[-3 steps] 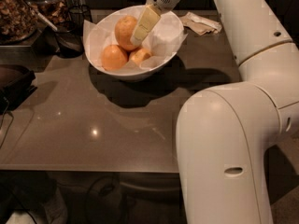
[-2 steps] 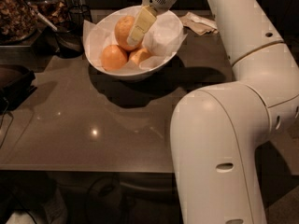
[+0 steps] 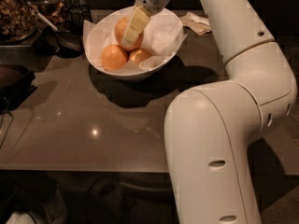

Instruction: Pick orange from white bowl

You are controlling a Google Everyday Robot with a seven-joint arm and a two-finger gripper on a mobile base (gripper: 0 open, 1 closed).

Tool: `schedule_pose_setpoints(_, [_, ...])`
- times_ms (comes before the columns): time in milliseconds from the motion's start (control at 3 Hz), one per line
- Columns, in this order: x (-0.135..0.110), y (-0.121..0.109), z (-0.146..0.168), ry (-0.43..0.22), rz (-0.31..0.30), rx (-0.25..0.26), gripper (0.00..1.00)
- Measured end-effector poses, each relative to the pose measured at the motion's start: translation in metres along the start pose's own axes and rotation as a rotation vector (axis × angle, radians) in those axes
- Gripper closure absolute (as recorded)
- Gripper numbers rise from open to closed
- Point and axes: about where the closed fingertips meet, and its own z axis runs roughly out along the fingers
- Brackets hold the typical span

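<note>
The white bowl (image 3: 163,55) stands at the back of the dark table, lined with white paper. Three fruits lie in it. The orange (image 3: 120,28), large and dull tan, is at the back left of the bowl. A smaller, brighter orange (image 3: 113,57) and a small oblong piece (image 3: 140,55) lie in front of it. My gripper (image 3: 132,28) reaches down into the bowl from above, and its pale yellow tip lies against the right side of the orange, hiding part of it.
A crumpled napkin (image 3: 196,22) lies right of the bowl. Dark containers of food (image 3: 21,8) and a black pan (image 3: 67,40) stand at the back left. A dark object (image 3: 14,83) is at the left edge. My arm's white body (image 3: 219,139) fills the right foreground.
My gripper has moved slightly left, a little further over the large orange. The fruits have not moved.
</note>
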Motion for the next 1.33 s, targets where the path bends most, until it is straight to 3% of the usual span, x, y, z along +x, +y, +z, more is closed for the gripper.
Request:
schedule_pose_setpoints(667, [0.006,-0.005,0.007,0.018,0.0,0.004,0.0])
schedule_pose_setpoints(1333, [0.01,-0.014,0.012,0.025,0.029,0.037,0.42])
